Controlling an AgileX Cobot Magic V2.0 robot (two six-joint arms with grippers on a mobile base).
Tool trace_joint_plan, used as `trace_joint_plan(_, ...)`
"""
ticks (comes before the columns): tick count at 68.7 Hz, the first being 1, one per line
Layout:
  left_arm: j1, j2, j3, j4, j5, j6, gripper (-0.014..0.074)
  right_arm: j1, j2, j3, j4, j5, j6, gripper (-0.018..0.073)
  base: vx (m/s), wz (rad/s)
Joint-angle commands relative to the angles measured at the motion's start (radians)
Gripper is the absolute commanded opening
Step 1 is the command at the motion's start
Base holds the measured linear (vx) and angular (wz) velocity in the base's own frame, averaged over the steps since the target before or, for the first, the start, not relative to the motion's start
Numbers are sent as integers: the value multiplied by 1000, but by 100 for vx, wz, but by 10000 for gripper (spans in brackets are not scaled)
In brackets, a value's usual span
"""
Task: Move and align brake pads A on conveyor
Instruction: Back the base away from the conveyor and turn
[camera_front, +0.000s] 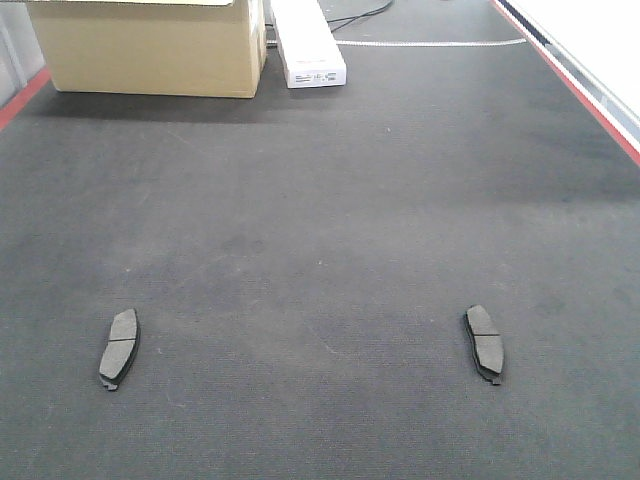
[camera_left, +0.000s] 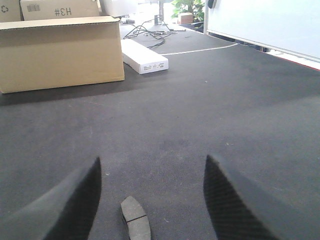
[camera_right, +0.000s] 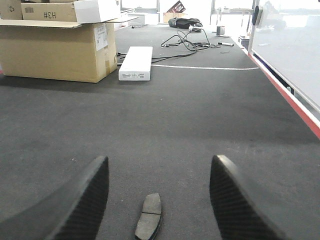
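2 brake pads A (camera_front: 120, 348) (camera_front: 484, 343) lie well apart on conveyor (camera_front: 330, 180).

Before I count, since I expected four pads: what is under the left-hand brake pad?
The left-hand brake pad lies on the conveyor. A darker layer shows along its edge; backing or a second pad, I cannot tell. What lies directly beneath is covered.

Daylight pours from the far windows (camera_right: 230, 6), bleaching the wall (camera_front: 600, 30) at right (almost pure white). The cardboard box (camera_front: 150, 45) throws a soft shadow on the evenly lit belt (camera_front: 320, 200). The left gripper (camera_left: 152, 159) and right gripper (camera_right: 160, 157) loom soft-edged near the lens.
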Motion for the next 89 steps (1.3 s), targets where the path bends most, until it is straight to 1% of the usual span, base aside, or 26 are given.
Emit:
trace_joint_plan(1, -4, 7, -27, -3, -74, 1, 439, -3, 12, -27, 0, -82, -12, 432, 0, 0)
trace_joint_plan(24, -4, 7, -27, -3, -74, 1, 439, -3, 12, -27, 0, -82, -12, 432, -2, 4)
trace_joint_plan(38, -4, 9, -27, -3, -74, 1, 439, -3, 12, -27, 0, -82, -12, 432, -17, 2)
trace_joint_plan(89, -4, 8, -27, -3, -73, 1, 439, -3, 12, -27, 0, -81, -12, 432, -39, 7)
